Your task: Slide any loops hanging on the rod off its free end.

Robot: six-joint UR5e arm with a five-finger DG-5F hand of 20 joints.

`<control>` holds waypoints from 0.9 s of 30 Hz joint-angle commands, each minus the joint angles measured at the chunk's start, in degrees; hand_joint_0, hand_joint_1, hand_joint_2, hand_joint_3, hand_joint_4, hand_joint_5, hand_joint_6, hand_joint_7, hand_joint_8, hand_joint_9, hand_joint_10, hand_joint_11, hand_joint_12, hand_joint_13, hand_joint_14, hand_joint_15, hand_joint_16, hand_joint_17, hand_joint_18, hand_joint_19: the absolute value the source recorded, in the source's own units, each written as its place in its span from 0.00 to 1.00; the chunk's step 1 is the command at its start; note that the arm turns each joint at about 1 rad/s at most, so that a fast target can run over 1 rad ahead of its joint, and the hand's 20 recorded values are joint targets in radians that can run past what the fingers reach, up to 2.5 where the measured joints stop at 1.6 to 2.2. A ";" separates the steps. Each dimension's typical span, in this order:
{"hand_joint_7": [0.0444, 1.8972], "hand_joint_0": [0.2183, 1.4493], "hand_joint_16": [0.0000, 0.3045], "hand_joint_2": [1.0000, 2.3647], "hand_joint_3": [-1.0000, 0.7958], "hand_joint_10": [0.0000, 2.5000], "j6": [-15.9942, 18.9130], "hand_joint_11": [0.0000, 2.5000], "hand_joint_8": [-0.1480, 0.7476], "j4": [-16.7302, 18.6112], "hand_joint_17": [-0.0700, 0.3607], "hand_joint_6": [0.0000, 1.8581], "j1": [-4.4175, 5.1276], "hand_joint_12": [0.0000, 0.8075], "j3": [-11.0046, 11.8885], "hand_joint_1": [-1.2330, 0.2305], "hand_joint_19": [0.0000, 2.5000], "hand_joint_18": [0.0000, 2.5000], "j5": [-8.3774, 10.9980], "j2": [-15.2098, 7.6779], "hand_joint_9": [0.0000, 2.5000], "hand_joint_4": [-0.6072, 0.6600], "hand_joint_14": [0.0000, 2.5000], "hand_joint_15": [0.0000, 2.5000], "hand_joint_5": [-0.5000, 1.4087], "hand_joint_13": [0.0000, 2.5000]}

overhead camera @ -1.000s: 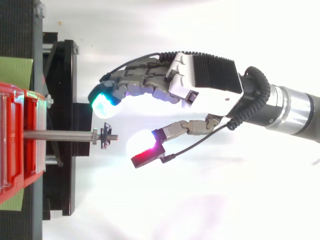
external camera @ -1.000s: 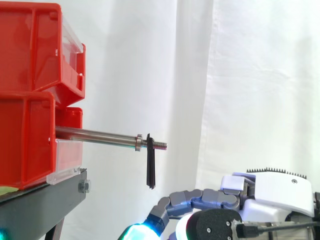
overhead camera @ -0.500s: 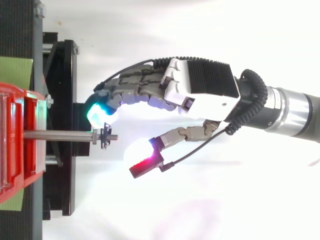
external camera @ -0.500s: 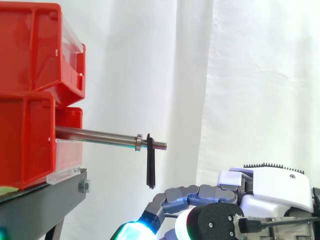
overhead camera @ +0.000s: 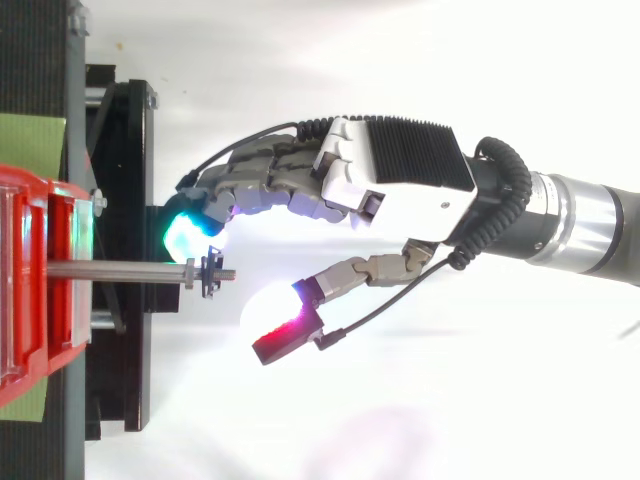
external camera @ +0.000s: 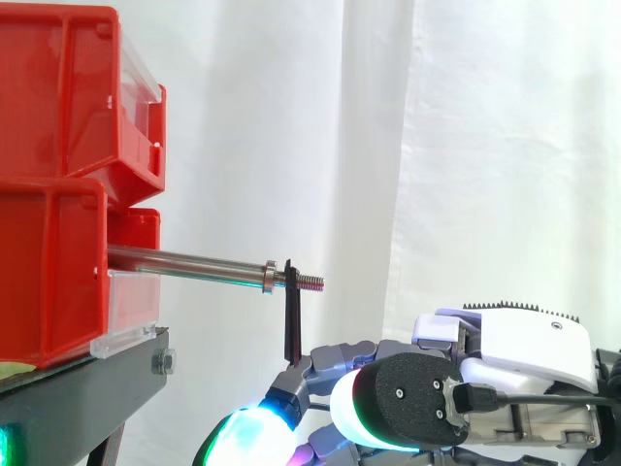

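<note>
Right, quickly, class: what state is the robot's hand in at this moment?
Hand: open, fingers relaxed and thumb apart, holding nothing; the black loop hangs on the rod.

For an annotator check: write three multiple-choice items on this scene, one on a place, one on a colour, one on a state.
1. Where on the rod does the loop hang?
A) at its fixed end
B) midway
C) near its free threaded end

2. What colour are the bins?
A) red
B) blue
C) yellow

3. How is the hand?
A) curled round the rod
B) open, holding nothing
C) pinching the loop

Key:
1 C, it hangs by the threaded tip.
2 A, both stacked bins are red.
3 B, its fingers are relaxed, holding nothing.
</note>
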 commanded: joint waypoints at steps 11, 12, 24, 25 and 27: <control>0.51 0.25 0.12 0.00 0.31 0.00 0.03 0.12 0.47 -0.07 0.35 0.27 -0.02 0.35 0.90 0.50 0.09 0.22 -1.51 0.00 0.25 0.66 0.00 0.02 0.17 0.25; 0.52 0.25 0.12 0.00 0.31 0.00 0.03 0.13 0.47 -0.07 0.35 0.27 -0.02 0.35 0.90 0.50 0.09 0.22 -1.51 0.00 0.25 0.66 0.00 0.02 0.17 0.25; 0.54 0.26 0.12 0.00 0.31 0.00 0.12 0.13 0.47 0.28 0.35 0.27 -0.37 0.35 1.08 0.50 0.09 0.22 -1.95 0.00 0.26 0.66 0.00 0.02 0.17 0.26; 0.54 0.26 0.12 0.00 0.31 0.00 0.12 0.13 0.47 0.28 0.35 0.27 -0.46 0.35 1.16 0.50 0.09 0.22 -2.21 0.00 0.26 0.66 0.00 0.02 0.17 0.26; 0.54 0.26 0.11 0.00 0.31 0.00 0.38 0.12 0.46 0.28 0.34 0.27 -0.55 0.34 1.08 0.50 0.09 0.22 -2.48 0.00 0.26 0.66 0.00 0.02 0.17 0.26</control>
